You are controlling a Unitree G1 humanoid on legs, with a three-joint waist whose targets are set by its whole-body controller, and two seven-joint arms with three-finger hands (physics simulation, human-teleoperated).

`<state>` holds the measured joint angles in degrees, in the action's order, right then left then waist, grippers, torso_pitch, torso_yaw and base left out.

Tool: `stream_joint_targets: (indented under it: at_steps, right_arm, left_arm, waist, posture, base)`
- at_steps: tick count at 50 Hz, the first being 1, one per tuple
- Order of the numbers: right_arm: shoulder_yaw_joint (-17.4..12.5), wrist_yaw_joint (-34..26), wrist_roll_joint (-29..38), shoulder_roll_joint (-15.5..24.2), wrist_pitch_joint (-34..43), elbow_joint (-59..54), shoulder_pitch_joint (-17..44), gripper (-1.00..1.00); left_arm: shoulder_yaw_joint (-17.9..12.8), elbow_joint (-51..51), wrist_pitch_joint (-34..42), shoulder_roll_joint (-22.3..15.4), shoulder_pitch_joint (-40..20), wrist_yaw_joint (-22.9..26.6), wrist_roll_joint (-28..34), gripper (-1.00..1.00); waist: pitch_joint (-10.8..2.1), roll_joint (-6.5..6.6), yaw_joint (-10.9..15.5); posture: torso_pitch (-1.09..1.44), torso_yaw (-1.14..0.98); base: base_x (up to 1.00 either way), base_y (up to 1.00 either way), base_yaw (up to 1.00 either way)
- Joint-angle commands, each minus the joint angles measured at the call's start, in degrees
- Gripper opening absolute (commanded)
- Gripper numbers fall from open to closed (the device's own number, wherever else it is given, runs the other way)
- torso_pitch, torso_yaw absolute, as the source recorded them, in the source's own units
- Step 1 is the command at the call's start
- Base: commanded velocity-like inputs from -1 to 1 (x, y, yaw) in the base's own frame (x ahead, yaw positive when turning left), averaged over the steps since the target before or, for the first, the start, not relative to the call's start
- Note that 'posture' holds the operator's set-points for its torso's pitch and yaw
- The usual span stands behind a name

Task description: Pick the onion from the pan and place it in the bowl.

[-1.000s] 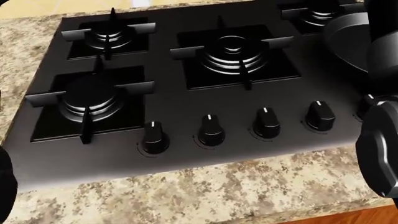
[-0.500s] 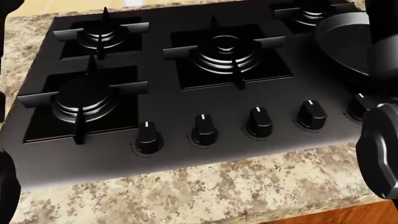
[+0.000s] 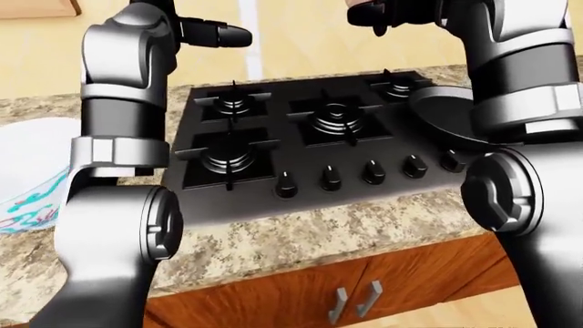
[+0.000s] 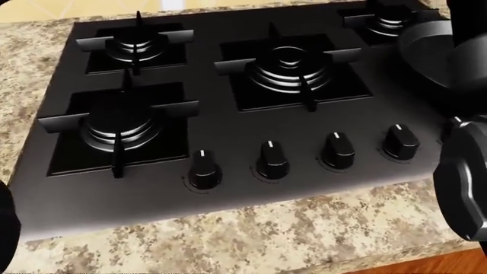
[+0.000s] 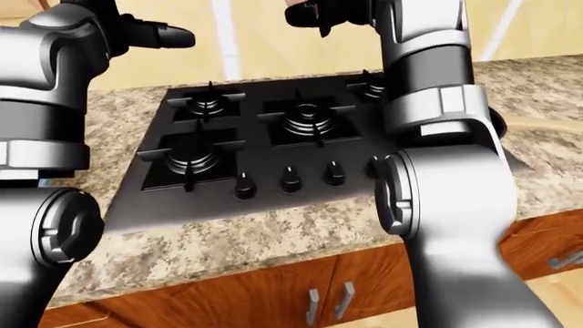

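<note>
Grey-metal arms are both standing raised, forearms near upright, elbows low at the frame edges in the eye views. Left hand (image 3: 214,33) is sitting at upper left of the left-eye view, dark fingers stretched out sideways toward the right, not round anything, looks released. Right hand (image 3: 381,14) is up at top centre-right, cut by the frame edge; something pale-pinkish is showing at its fingertips, prob. the onion (image 5: 296,5), but too small & cropped to be sure, so can't tell if it's clenched or holding.

Pan (image 3: 446,116) is lying at the right end of the black stove (image 4: 228,131), partly hidden behind the right forearm. Bowl (image 3: 32,171), white w/ teal pattern, is sitting on the granite counter (image 3: 301,232) at far left, well apart from the pan.

Vs half a sec ago, the whole head view is shifting: burners & knobs (image 4: 272,160) sitting lower & a bit more right in frame, so the camera moved, not the stove. Right arm's dark bulk is staying at the right edge.
</note>
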<state>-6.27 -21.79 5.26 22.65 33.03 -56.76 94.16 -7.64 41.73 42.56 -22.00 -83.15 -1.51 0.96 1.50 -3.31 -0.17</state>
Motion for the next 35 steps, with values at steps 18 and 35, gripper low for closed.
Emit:
stream_joint_targets:
  at_steps: [18, 35]
  right_arm:
    - [-0.49, 0.42, -0.1, 1.02, -0.81, 2.21, 1.59, -1.0]
    - [-0.4, 0.47, -0.06, 1.02, -0.85, 2.15, 1.65, -1.0]
  left_arm:
    - [-0.02, -2.67, -0.75, -0.25, -2.12, -0.06, -0.01, 1.0]
    - [0.04, -2.63, -0.93, -0.07, -1.83, -0.04, 0.03, 1.0]
  waist:
    - [-1.9, 8.27, -0.76]
    - [-1.47, -1.85, 0.01]
  posture:
    - [0.0, 0.0]
    - [0.0, 0.0]
  base:
    - [0.0, 0.12, 0.0]
    - [0.0, 0.16, 0.0]
